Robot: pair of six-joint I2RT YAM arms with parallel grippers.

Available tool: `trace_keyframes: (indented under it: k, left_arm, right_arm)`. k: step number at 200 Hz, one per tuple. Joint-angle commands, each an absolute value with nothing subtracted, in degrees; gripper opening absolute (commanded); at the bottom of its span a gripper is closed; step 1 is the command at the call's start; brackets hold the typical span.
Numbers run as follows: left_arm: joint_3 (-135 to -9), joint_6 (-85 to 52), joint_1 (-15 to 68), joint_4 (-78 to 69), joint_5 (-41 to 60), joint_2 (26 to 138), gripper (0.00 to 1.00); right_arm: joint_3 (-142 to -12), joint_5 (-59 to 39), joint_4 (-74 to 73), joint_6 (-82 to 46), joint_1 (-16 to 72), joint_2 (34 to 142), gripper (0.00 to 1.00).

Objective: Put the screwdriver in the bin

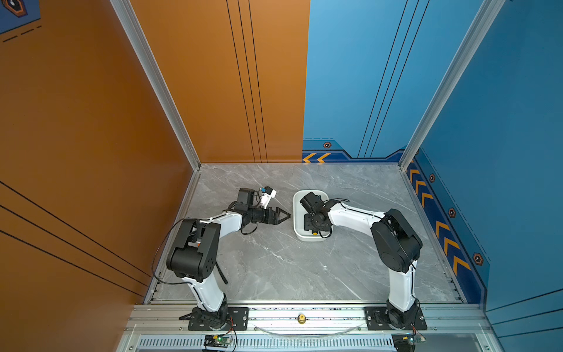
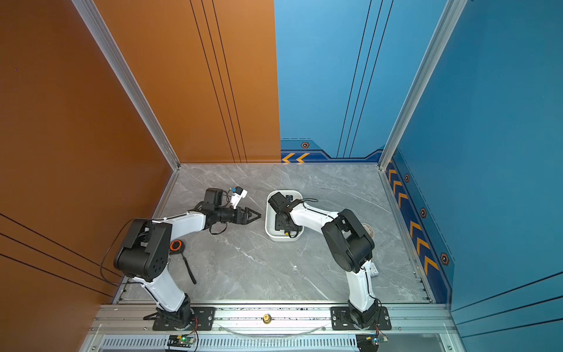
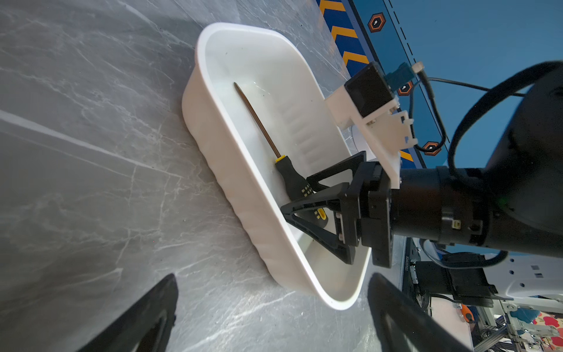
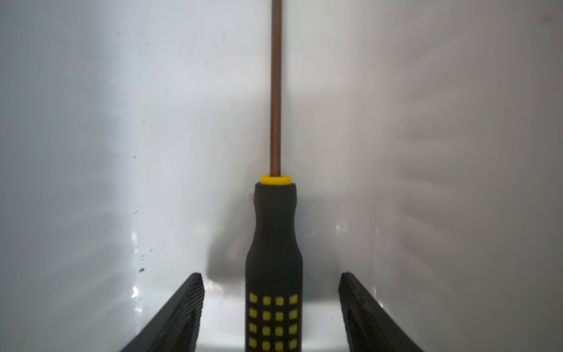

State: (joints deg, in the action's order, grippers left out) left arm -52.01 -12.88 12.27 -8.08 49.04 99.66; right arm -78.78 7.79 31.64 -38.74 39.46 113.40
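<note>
The screwdriver [image 3: 257,122] lies flat on the floor of the white bin [image 3: 213,128], its shaft running along the bin's length. In both top views only its yellow end cap [image 1: 314,233] [image 2: 286,233] shows near the bin's [image 1: 298,210] [image 2: 270,219] front end, below the right wrist. My right gripper [image 4: 271,274] [image 3: 295,193] is open inside the bin. Its fingers stand on either side of the dotted handle [image 4: 274,231] with gaps on both sides. My left gripper [image 3: 272,277] [image 1: 288,215] is open and empty, just left of the bin.
An orange-and-black round item [image 2: 175,245] and a black strap [image 2: 189,271] lie by the left arm. A round disc [image 2: 367,228] and a small pale item [image 2: 374,269] sit behind the right arm. Walls enclose the marble table [image 1: 274,268] on three sides.
</note>
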Motion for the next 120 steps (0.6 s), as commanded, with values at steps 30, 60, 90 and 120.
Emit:
trace_keyframes:
  k: [30, 60, 90, 120]
  left_arm:
    - [-52.72, -10.76, 11.41, -4.9, 44.45, 96.18, 0.98]
    - [-53.51, -8.44, 9.8, -0.02, 35.54, 91.31, 0.98]
    - [-49.15, -11.25, 4.0, -4.05, 30.6, 85.61, 0.98]
    - [-43.96, -10.06, -1.39, -7.17, 28.43, 80.45, 0.98]
  right_arm:
    - [-84.71, 8.62, 37.16, -31.16, 41.48, 103.69, 0.74]
    - [-83.46, 9.12, 37.55, -17.63, 40.62, 92.66, 0.79]
    - [-74.97, 13.21, 34.9, -5.73, 34.29, 79.24, 0.83]
    - [-61.41, 10.94, 25.77, -0.37, 21.93, 66.0, 0.84]
